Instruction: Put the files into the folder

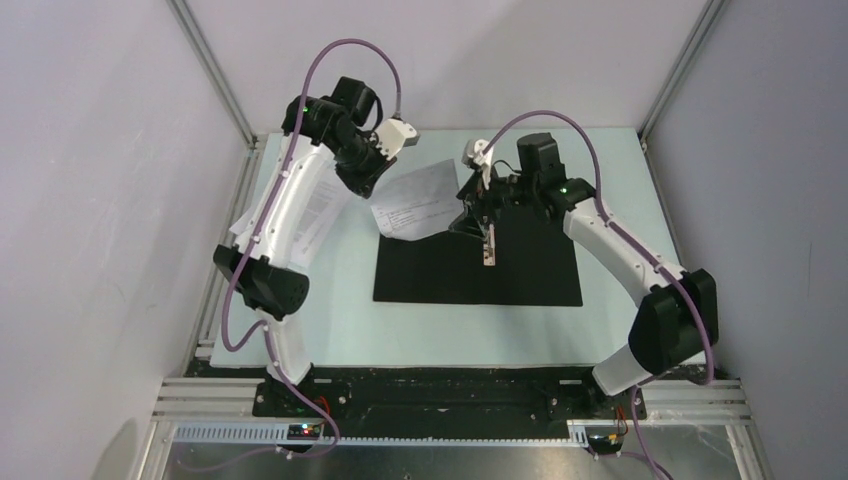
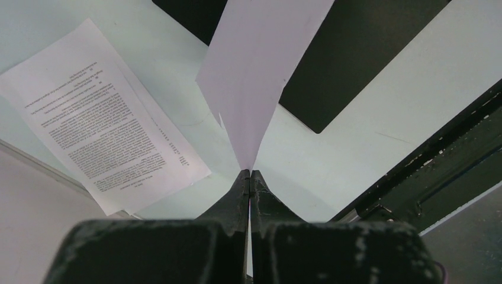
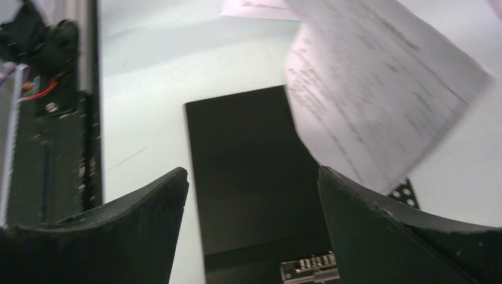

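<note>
Two robot arms reach over a pale worktop point(image 1: 400, 335), seen from above. At ten o'clock from the folder point(image 1: 478, 270), the remaining files point(image 1: 322, 215) lie flat on the worktop, partly hidden under the left arm. They are white pages of small black print.

Next to the right, the left claw point(image 1: 372, 190) is pinched tight on the corner of one sheet point(image 1: 415, 200). It holds the sheet off the worktop, slanting over the folder's eleven o'clock corner. Gripping only a corner probably lets the rest of the page swing in over the folder.

The folder lies spread open at the centre of the worktop with its black inside facing up, ready to take pages. Its metal clip point(image 1: 488, 245) runs down from twelve o'clock.

Furthest right, the right claw point(image 1: 480, 215) hangs high above the folder with its fingers spread wide and gripping nothing. The wrist view shows the sheet at two o'clock from it. It seems to be moving in to take the sheet from the left claw.
</note>
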Action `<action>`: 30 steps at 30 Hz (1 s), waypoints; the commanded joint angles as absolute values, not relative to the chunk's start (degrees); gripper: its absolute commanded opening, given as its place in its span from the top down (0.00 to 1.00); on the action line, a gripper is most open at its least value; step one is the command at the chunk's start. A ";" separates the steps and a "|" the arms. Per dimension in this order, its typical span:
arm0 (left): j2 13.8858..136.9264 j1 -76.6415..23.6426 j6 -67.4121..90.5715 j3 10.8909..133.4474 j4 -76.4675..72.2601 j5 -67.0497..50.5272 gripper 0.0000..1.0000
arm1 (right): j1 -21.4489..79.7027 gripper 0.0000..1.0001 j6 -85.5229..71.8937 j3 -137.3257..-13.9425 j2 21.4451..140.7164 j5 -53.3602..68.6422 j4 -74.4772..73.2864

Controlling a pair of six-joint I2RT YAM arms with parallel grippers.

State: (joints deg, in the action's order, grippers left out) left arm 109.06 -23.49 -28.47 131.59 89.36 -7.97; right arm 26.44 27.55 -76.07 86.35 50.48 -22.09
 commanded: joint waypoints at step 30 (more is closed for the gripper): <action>107.44 -21.71 -24.72 138.23 88.84 -9.79 0.51 | 21.65 1.00 27.17 -90.25 95.92 49.39 -22.40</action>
